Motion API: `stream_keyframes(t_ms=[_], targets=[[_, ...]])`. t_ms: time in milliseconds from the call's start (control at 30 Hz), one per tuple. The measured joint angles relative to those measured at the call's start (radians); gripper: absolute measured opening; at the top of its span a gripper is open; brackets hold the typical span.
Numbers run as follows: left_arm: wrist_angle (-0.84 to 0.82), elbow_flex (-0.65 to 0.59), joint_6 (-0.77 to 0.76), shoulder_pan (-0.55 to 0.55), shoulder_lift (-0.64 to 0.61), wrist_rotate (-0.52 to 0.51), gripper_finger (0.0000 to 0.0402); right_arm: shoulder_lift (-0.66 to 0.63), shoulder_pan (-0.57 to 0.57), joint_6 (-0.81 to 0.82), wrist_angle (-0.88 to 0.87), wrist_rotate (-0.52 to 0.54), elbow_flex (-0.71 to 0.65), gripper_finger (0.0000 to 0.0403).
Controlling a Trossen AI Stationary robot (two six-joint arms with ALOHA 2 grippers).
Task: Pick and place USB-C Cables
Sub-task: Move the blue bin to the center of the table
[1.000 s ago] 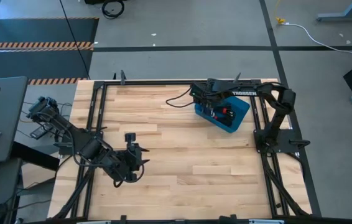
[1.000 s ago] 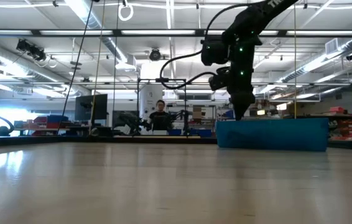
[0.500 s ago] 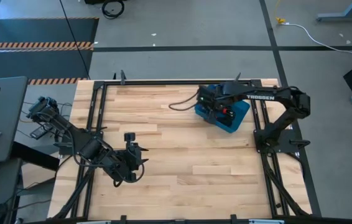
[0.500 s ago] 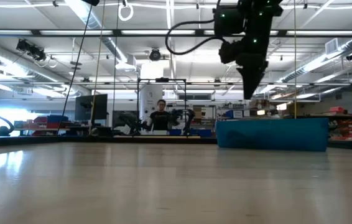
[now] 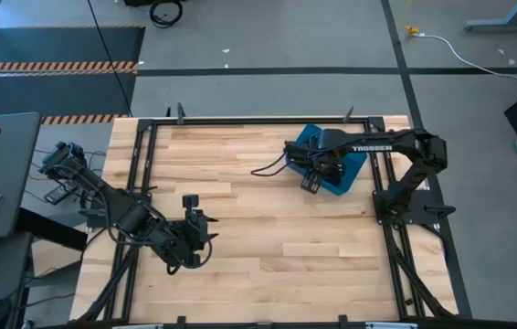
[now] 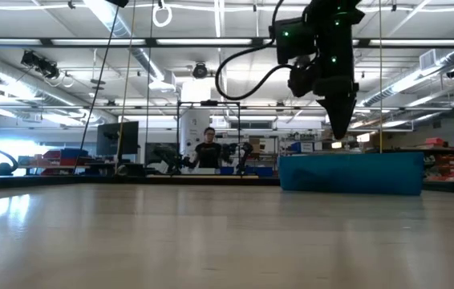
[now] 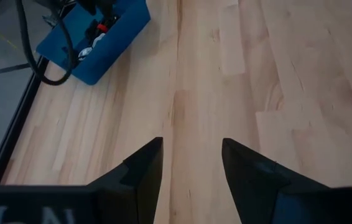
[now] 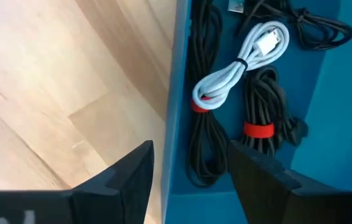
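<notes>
Right wrist view: my right claw [image 8: 188, 165] hangs above the near-left wall of the blue bin [image 8: 177, 124], fingers apart, holding nothing. USB-C cables [image 8: 250, 134] lie inside the bin, all still in it as far as I see.

Count from this view: one white cable [image 8: 235, 68] with a red tie, at least three black bundles, two showing red ties; a further black one may be cut off at the frame edge. One bin.

Step in hand, by my reckoning: picking a cable out. To do it well, drop straight over one bundle at its tie, where the coil is thickest, and keep the fingers clear of the bin wall and of neighbouring coils.

High view: left claw [image 5: 188, 249] waits at the near left of the desk [image 5: 258, 256], fingers apart, empty, well away from the bin.
</notes>
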Motion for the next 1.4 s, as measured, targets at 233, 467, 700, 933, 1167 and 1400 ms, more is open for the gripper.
stream_keyframes(t_ms=[233,467,700,933,1167,1400], targets=[[-0.005,0.0,0.0,-0.006,0.0,0.0,0.0172,0.044,0.0,-0.011,0.023,-0.028,-0.001,0.0191],[-0.007,0.0,-0.025,-0.024,0.0,0.0,0.0172,0.111,0.0,-0.023,0.016,-0.034,-0.001,0.0181],[-0.012,0.0,-0.03,-0.034,0.0,0.0,0.0172,0.127,0.003,-0.033,0.021,-0.034,-0.001,0.0156],[-0.012,0.0,-0.032,-0.034,0.0,0.0,0.0172,0.126,0.004,-0.039,0.022,-0.034,-0.001,0.0104],[-0.012,0.0,-0.034,-0.034,0.0,0.0,0.0172,0.127,0.003,-0.033,0.022,-0.04,-0.001,0.0061],[-0.012,0.0,-0.034,-0.034,0.0,0.0,0.0172,0.137,-0.009,-0.036,0.033,-0.047,-0.01,0.0056]])
